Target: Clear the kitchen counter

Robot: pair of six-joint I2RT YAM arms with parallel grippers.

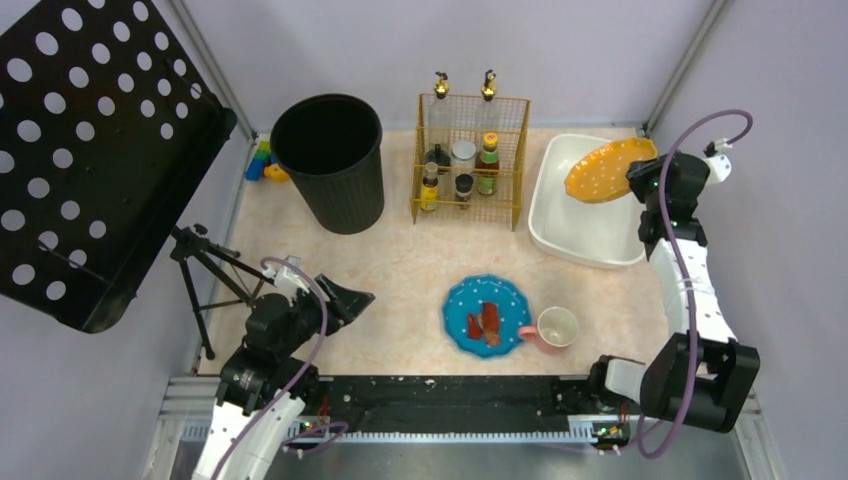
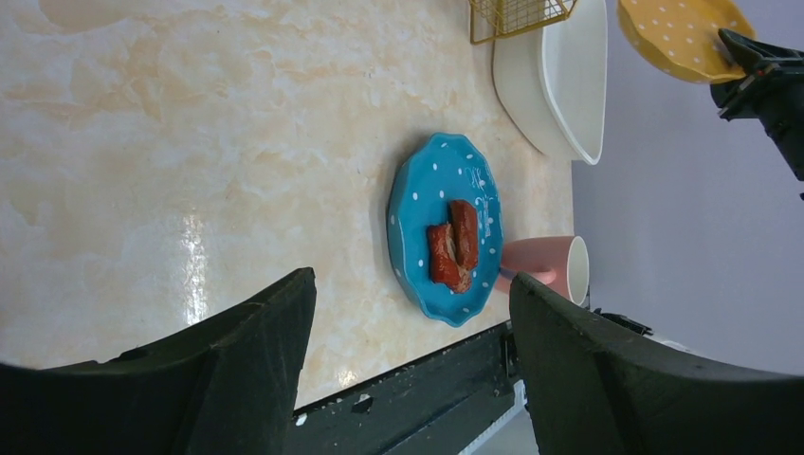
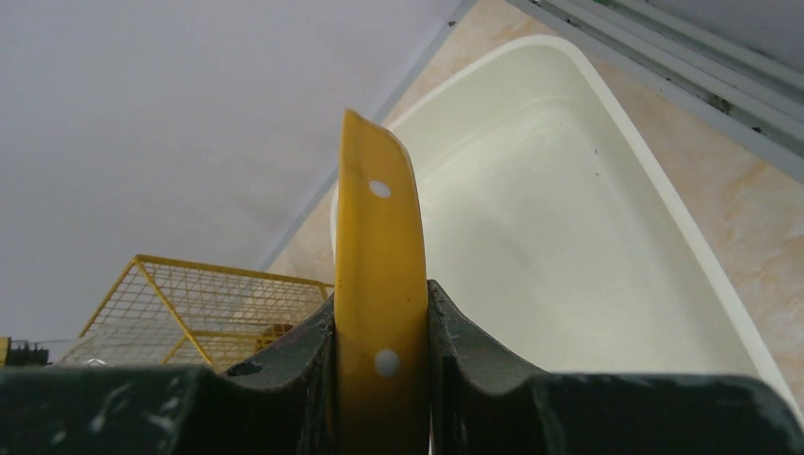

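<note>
Right gripper (image 3: 379, 299) clamped on yellow plate (image 3: 377, 209) above white tub (image 3: 569, 237), upper right.
Next, likely: lower it in, release; left gripper (image 2: 410, 284) hangs, jaws apart.

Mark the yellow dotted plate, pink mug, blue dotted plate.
Yellow white-dotted plate (image 1: 603, 170): top external view, centre of face.
Pink ceramic mug (image 1: 558, 326): top external view, inner bowl.
Blue white-dotted scalloped plate (image 2: 436, 175): left wrist view, bare upper face.

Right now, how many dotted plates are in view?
2. The blue dotted plate lies on the marbled beige counter near the pink mug; the yellow dotted plate is gripped by the right gripper above the white tub.
</note>
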